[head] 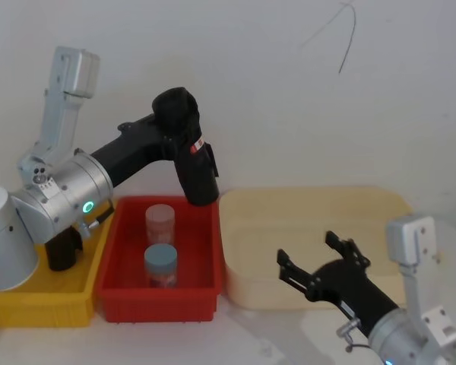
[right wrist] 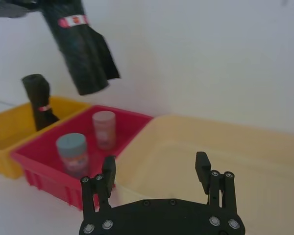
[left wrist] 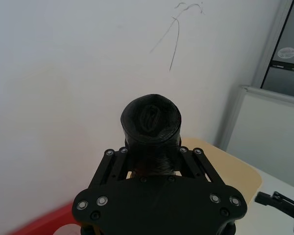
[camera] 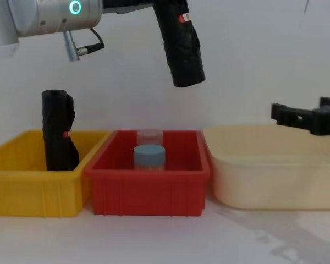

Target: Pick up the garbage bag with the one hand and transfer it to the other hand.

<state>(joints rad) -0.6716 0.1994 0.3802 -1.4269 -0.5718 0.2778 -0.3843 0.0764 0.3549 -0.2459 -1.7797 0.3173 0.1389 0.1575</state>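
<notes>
White table (camera: 154, 239) carries yellow bin (camera: 33, 192), red bin (camera: 148, 192) and beige tub (camera: 275, 184), side by side

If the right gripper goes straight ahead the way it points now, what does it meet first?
Probably the white wall: the open right gripper points over the beige tub, and the garbage bag in the left gripper seems clear of that line. Depth is unclear.

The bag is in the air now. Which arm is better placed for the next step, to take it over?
The right. Its gripper is open and free above the beige tub, while the left gripper is shut on the garbage bag, held in the air above the red bin.
</notes>
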